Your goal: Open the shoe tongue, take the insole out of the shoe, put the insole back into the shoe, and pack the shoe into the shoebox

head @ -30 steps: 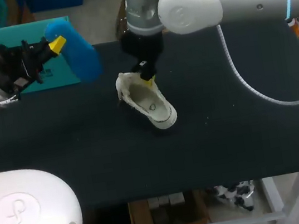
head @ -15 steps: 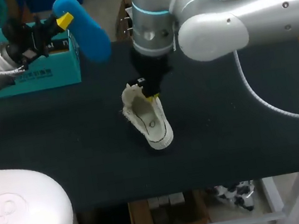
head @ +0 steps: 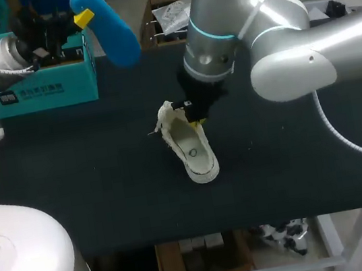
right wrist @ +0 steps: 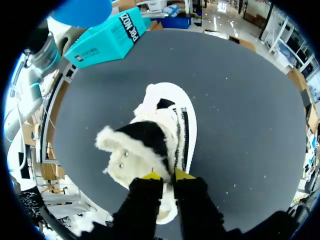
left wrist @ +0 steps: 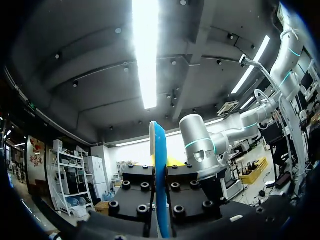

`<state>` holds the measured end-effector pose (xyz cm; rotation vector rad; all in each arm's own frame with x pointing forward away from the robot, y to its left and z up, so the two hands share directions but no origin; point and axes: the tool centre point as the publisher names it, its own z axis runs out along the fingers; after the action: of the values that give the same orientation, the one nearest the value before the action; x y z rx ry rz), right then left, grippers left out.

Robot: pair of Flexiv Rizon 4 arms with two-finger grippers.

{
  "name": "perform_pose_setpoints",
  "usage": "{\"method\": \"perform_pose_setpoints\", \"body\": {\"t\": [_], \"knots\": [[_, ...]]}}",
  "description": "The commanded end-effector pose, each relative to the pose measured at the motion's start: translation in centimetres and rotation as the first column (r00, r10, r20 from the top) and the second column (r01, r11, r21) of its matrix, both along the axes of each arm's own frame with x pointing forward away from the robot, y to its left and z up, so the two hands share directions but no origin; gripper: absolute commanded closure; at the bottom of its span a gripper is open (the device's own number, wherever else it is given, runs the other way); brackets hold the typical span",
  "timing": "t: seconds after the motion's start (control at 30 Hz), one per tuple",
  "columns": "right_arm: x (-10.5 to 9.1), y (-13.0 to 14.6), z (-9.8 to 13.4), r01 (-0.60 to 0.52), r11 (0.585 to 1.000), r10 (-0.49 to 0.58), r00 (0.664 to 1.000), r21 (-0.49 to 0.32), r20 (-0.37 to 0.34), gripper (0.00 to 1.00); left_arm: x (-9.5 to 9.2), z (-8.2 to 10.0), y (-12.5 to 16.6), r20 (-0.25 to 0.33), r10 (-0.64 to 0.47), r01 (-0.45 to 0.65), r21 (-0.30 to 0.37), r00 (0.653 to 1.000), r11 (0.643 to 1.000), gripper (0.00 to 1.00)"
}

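Two steps appear done: blue insole [head: 107,27] out, pinched aloft by left hand [head: 82,19] at 11 o'clock of the shoe [head: 193,150], whose rim right hand [head: 195,118] pinches on the surface [head: 294,159]; reinsertion and packing into the shoebox [head: 39,95] remain.

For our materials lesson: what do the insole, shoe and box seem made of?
Insole: likely foam, matte blue, thick, rounded edges. Shoe: white fabric, fuzzy and fleece-like inside; its smooth toe rim is perhaps rubber. Box: likely cardboard, teal, flat printed panels.
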<state>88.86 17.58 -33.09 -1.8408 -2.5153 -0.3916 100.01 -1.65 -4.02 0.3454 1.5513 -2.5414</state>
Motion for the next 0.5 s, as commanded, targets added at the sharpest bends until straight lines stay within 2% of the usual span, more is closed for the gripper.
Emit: {"method": "perform_pose_setpoints", "body": {"t": [0.03,0.2,0.23,0.3,0.5], "knots": [[-0.5,-1.3,0.3,0.013,0.998,-0.019,0.994,0.054,0.107,0.00,0.4,-0.6,-0.1,0.026,-0.070,0.070,0.002,0.997,0.998,1.00],[-0.9,-2.3,1.3,0.017,0.998,-0.024,0.992,0.061,0.124,0.00,-0.6,-0.7,-0.6,0.003,-0.091,0.091,-0.016,0.996,0.996,1.00],[-1.1,-2.5,1.5,0.015,0.997,-0.024,0.991,0.069,0.133,0.00,-0.8,-0.7,-0.7,-0.022,-0.109,0.108,-0.028,0.994,0.994,1.00],[-1.4,-2.8,1.9,-0.013,0.995,-0.005,0.986,0.102,0.169,0.00,-1.1,-0.9,-1.1,-0.116,-0.131,0.131,-0.004,0.985,0.991,1.00],[-1.4,-2.8,1.9,-0.013,0.995,-0.005,0.986,0.102,0.169,0.00,-1.1,-0.9,-1.1,-0.116,-0.131,0.131,-0.004,0.985,0.991,1.00]]}}
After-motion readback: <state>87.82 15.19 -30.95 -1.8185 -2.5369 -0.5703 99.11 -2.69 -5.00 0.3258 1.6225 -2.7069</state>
